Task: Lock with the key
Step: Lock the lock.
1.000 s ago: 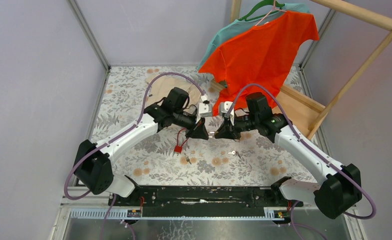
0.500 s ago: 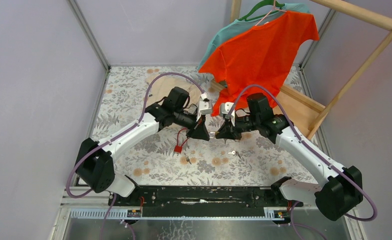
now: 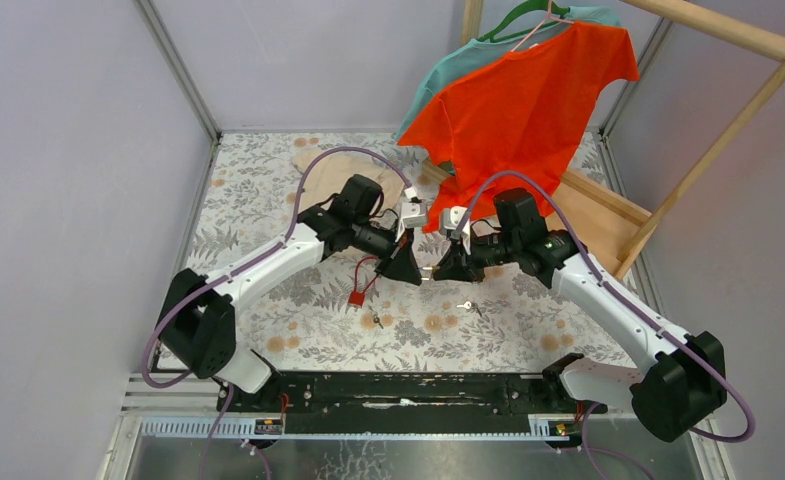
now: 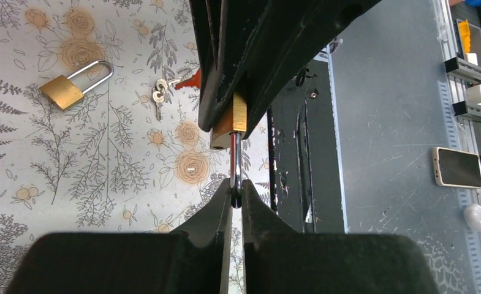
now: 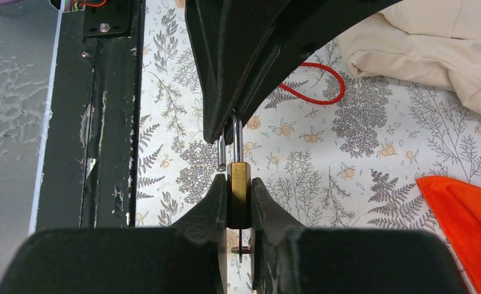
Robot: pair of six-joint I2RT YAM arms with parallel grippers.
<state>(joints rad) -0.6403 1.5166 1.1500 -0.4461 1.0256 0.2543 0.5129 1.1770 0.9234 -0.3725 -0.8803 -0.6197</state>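
Note:
A small brass padlock (image 5: 238, 174) is held in the air between both arms. My right gripper (image 5: 238, 184) is shut on its brass body. Its silver shackle (image 5: 237, 138) stands open, with one leg free beside the body. My left gripper (image 4: 236, 190) is shut on the top of that shackle (image 4: 236, 160), and the brass body (image 4: 238, 116) shows beyond it in the right fingers. A thin key (image 5: 240, 242) with a ring hangs from the underside of the body, between the right fingers. In the top view the two grippers meet at the padlock (image 3: 426, 271) above mid-table.
On the floral table lie a second brass padlock (image 4: 72, 86), a small bunch of keys (image 4: 158, 95), a red lock (image 3: 355, 297) with a red cord (image 5: 314, 82), and a loose key (image 3: 465, 305). A beige cloth (image 5: 421, 55) lies behind. An orange shirt (image 3: 528, 100) hangs from a wooden rack (image 3: 708, 140).
My left gripper has edged right and slightly down toward the right gripper, narrowing the gap between them. The right arm has barely moved.

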